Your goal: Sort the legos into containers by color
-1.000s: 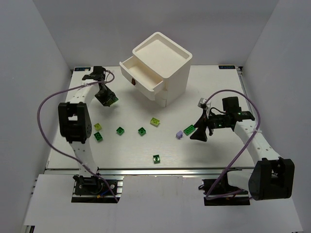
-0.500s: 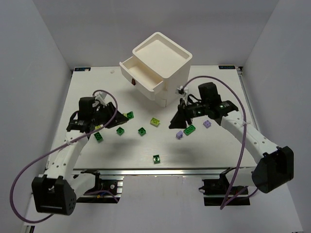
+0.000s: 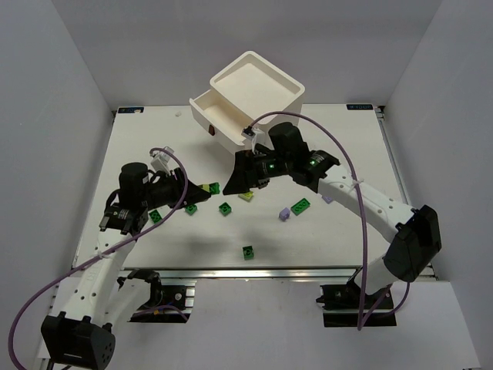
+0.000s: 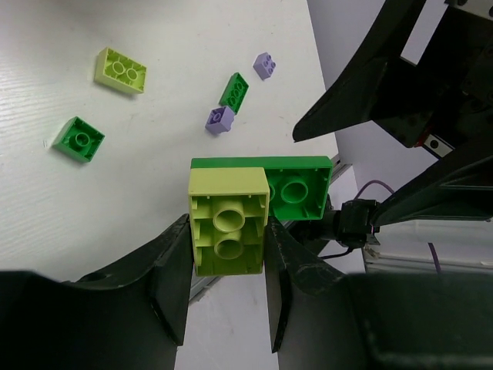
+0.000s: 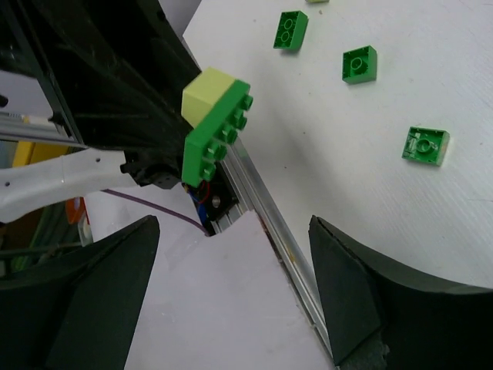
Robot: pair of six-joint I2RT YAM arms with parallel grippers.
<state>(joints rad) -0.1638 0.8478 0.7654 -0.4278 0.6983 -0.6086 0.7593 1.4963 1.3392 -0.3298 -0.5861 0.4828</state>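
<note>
The table (image 3: 154, 146) and the white cabinet (image 3: 291, 108) stand as in the earlier views, with the top drawer (image 3: 199, 116) pulled open to the left.

The right arm has swung from the right of the cabinet across to the table's centre. The right gripper (image 3: 233, 179) now hangs just beside the left gripper (image 3: 202, 189). The left arm has shifted only slightly over the last half second.

The left gripper (image 4: 227, 247) is clenched. Its fingers (image 4: 173, 270) press both sides of a lime brick (image 4: 227, 231), which carries a dark green brick (image 4: 296, 189) locked to it. The pair is held above the table, left of centre.

The right gripper (image 5: 231, 223) is released, with the jaws spread wide and nothing between them. The held pair lies ahead of the jaws, apart from both fingers (image 5: 362, 285).

The loose legos (image 3: 225, 208) lie scattered on the table in front of the cabinet: dark green, lime and lavender. One dark green brick (image 3: 248, 251) lies nearest the front edge.
</note>
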